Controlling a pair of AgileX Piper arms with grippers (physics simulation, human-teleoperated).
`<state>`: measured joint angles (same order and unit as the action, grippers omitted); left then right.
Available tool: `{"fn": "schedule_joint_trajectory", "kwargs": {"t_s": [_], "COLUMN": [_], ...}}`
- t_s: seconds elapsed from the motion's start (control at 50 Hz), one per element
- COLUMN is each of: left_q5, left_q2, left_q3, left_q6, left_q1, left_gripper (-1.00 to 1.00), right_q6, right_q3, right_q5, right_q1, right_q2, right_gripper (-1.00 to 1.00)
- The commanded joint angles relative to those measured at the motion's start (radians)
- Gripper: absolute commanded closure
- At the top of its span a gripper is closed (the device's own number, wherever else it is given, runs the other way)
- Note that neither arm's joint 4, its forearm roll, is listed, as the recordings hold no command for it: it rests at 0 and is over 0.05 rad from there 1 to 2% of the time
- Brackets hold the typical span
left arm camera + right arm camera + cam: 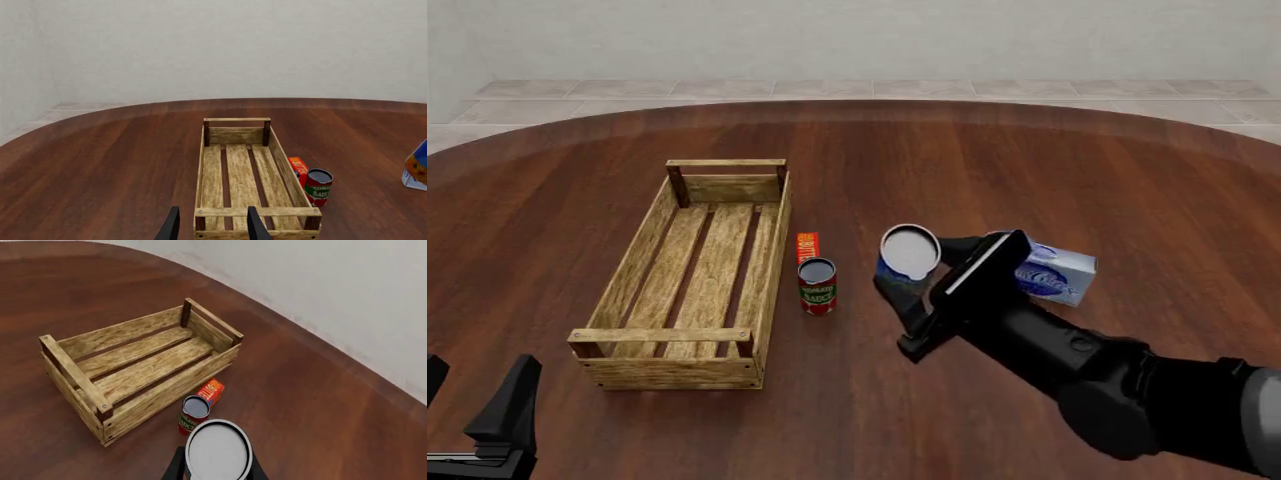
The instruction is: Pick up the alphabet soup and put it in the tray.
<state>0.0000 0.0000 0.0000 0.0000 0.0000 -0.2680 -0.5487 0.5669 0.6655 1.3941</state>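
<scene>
Gripping the alphabet soup (909, 252) between its jaws, the right gripper (928, 290) is holding the can tilted above the tabletop (1028, 170), right of the tray (694, 290) and near the tomato sauce can (817, 286). Left gripper (481, 410) is hovering near the tray's close end, jaws spread apart.

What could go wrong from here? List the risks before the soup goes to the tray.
1. The tomato sauce can and the orange box stand between the alphabet soup and the tray; a low carry could knock them.
2. The tray's near side wall is raised; the can could clip it.
3. The right pincer grips high on the can, so it may tilt.
</scene>
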Motion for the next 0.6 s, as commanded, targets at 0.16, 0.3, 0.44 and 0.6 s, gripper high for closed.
{"fn": "schedule_joint_trajectory", "kwargs": {"t_s": [0.16,0.3,0.44,0.6], "left_q5": [0.0,0.0,0.0,0.0], "left_q2": [0.0,0.0,0.0,0.0], "left_q3": [0.0,0.0,0.0,0.0], "left_q6": [0.0,0.0,0.0,0.0], "left_q1": [0.0,0.0,0.0,0.0], "left_gripper": [-1.0,-1.0,-1.0,-1.0], "right_q6": [0.016,0.013,0.012,0.017], "right_q3": [-0.155,-0.207,-0.285,-0.389], "right_q5": [-0.069,-0.091,-0.128,-0.176], "right_q1": [0.049,0.056,0.07,0.089], "right_q2": [0.029,0.039,0.064,0.129], "right_gripper": [1.0,1.0,1.0,1.0]}}
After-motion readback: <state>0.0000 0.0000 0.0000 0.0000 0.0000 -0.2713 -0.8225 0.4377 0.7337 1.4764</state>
